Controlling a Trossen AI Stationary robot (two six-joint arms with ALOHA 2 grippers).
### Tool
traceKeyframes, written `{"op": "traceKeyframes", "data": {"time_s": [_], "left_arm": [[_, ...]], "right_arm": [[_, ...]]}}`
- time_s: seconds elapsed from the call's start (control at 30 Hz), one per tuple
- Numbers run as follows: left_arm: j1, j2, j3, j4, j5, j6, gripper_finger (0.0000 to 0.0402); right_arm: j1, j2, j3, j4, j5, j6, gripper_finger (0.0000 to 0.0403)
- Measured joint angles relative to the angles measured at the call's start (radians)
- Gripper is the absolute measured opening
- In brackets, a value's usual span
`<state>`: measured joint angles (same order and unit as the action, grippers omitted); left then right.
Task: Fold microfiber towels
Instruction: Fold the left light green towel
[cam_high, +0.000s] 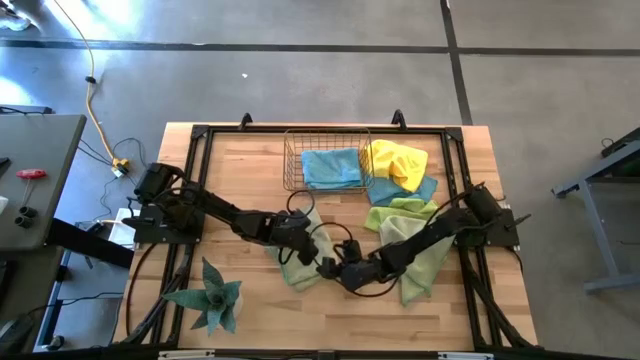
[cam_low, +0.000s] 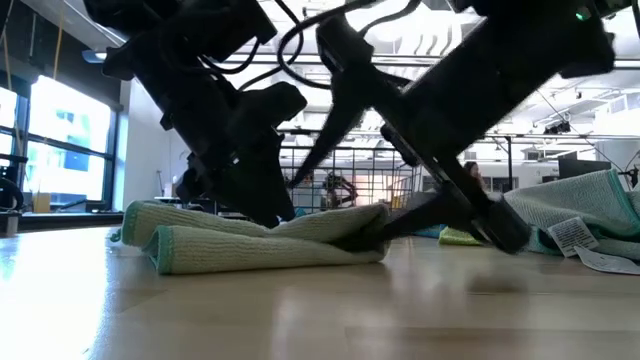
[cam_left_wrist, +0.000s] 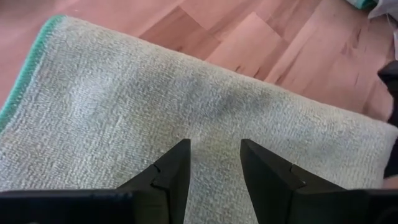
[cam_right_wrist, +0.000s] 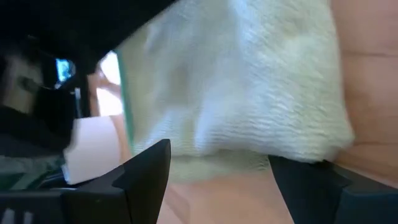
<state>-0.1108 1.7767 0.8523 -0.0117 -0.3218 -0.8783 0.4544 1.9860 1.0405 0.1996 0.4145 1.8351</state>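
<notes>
A pale green microfiber towel (cam_high: 298, 270) lies folded over on the table near the front middle. It also shows in the low view (cam_low: 250, 245), with its rounded fold toward the right. My left gripper (cam_high: 298, 238) is open a little and stands down on the towel's top (cam_left_wrist: 215, 158). My right gripper (cam_high: 337, 270) is open wide and low at the towel's right end (cam_right_wrist: 217, 165); the end lies just ahead of its fingers. A lime green towel (cam_high: 425, 262) lies under my right arm. My left gripper sets its slightly open fingertips (cam_left_wrist: 177, 163) on the folded towel's upper layer (cam_left_wrist: 211, 118), near its middle, coming from above and slanting in from the table's left. The towel lies flat on the table. My right gripper's lower finger (cam_low: 400, 228) reaches the towel's right end; whether it touches cannot be told.
A copper wire basket (cam_high: 296, 150) at the back holds a light blue towel (cam_high: 332, 167). Yellow (cam_high: 395, 160), light blue (cam_high: 420, 190) and lime green (cam_high: 400, 212) towels lie heaped at the back right. A spiky green plant (cam_high: 212, 298) stands front left.
</notes>
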Motion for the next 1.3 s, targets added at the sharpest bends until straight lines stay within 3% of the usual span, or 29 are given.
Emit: {"op": "traceKeyframes", "data": {"time_s": [0.17,0.47,0.73,0.93,1.3], "left_arm": [[-0.010,0.000,0.000,-0.024,0.077,0.025,0.0130],[-0.101,-0.002,0.001,-0.068,0.238,0.070,0.0130],[-0.154,-0.002,0.001,-0.058,0.235,0.071,0.0130],[-0.152,-0.006,-0.001,-0.035,0.238,0.198,0.0130],[-0.188,-0.012,-0.001,0.006,0.277,0.467,0.0131]], "right_arm": [[-0.012,0.005,0.000,-0.013,0.052,-0.012,0.0264],[-0.054,0.000,0.003,-0.060,-0.003,-0.130,0.0264],[-0.118,-0.048,-0.001,-0.123,-0.079,-0.278,0.0264],[-0.129,-0.168,-0.001,-0.250,-0.151,-0.354,0.0264],[0.002,-0.196,-0.001,-0.340,-0.140,-0.154,0.0264]]}}
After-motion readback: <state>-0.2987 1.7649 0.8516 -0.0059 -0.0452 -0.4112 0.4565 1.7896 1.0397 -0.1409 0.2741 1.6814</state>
